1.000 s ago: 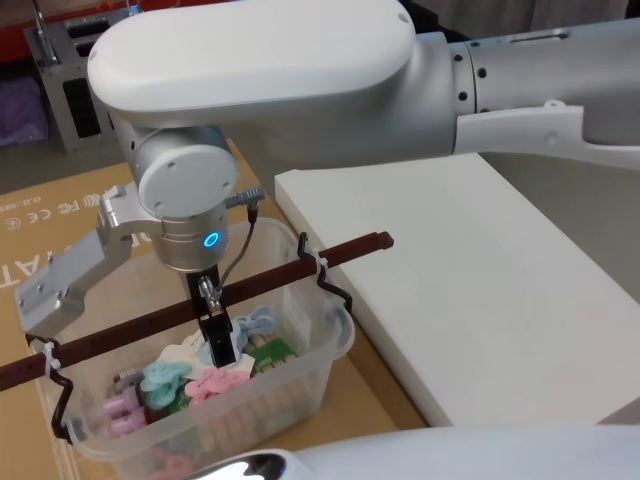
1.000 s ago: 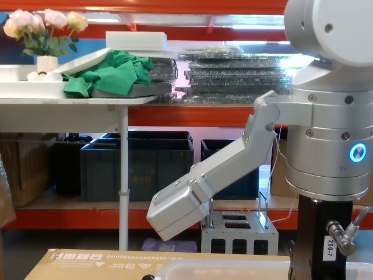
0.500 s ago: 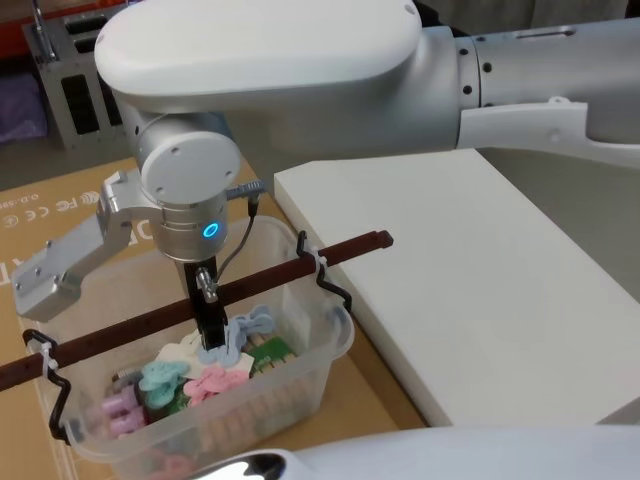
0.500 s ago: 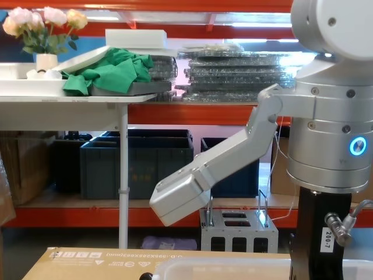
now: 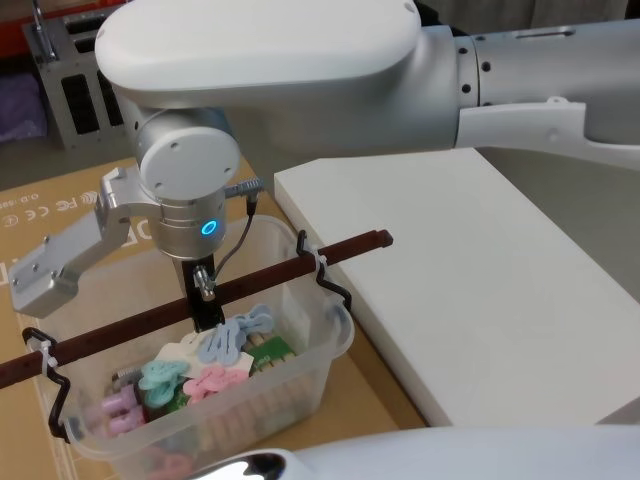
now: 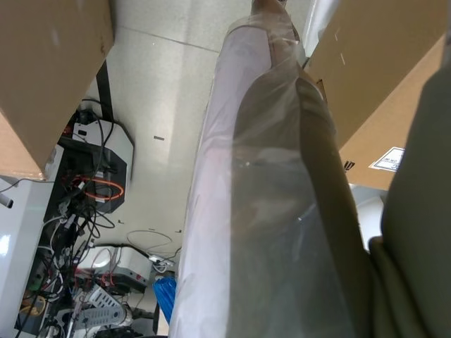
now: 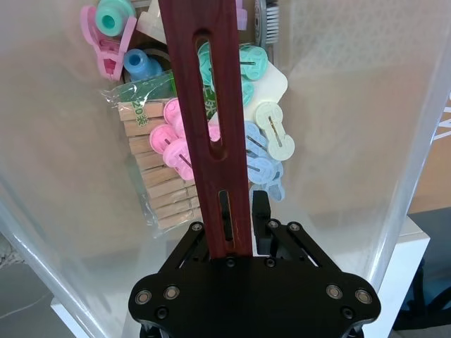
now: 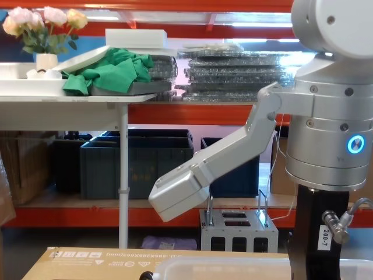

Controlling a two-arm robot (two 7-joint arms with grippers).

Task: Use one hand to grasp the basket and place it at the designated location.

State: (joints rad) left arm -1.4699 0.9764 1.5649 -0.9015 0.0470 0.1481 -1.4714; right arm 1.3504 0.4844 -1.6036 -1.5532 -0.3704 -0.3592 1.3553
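The black blocky right gripper (image 5: 207,318) has risen from the coloured plastic pegs (image 5: 215,380) to the dark bar handle (image 5: 270,278) of the milky translucent plastic basket (image 5: 340,330); whether it clamps that handle cannot be told; the lift looks near.

A white slab (image 5: 480,290) lies along the right side of the cardboard (image 5: 60,200). Behind, a table (image 8: 58,100) bears flowers (image 8: 41,20) at its left end and a green cloth (image 8: 111,70) toward its right edge. Blue crates (image 8: 137,163) sit on the rack (image 8: 87,217) below.

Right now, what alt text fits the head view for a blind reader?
The right gripper reaches down at the dark handle of a translucent basket of coloured clothes pegs, on cardboard beside a white board.
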